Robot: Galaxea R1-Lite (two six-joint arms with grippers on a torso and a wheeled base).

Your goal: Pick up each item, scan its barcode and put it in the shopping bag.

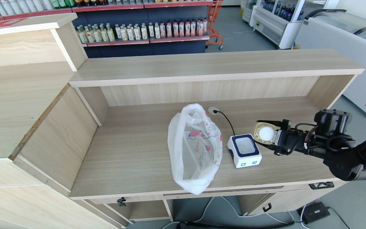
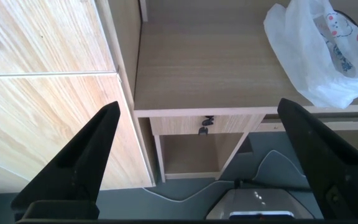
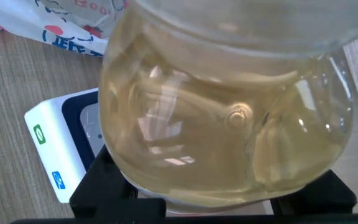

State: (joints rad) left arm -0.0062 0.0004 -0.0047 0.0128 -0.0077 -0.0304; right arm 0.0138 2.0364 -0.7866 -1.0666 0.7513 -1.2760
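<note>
A clear bottle of pale yellow liquid (image 1: 266, 134) with a white cap hangs over the counter, just right of the white and blue barcode scanner (image 1: 244, 150). My right gripper (image 1: 261, 133) is shut on it, one finger on each side. In the right wrist view the bottle (image 3: 229, 112) looms large above the scanner (image 3: 55, 155), with the bag's edge (image 3: 55, 25) beyond. The white plastic shopping bag (image 1: 195, 146) lies open on the counter, left of the scanner. My left gripper (image 2: 197, 168) is open and holds nothing, high in front of the counter's front edge, with the bag (image 2: 319, 56) off to one side.
A black cable runs from the scanner to a grommet hole (image 1: 213, 110) at the back of the wooden counter (image 1: 132, 152). A raised ledge (image 1: 214, 66) borders the back, and a side wall (image 1: 62, 136) closes the left. Drawers (image 2: 204, 124) sit under the front edge.
</note>
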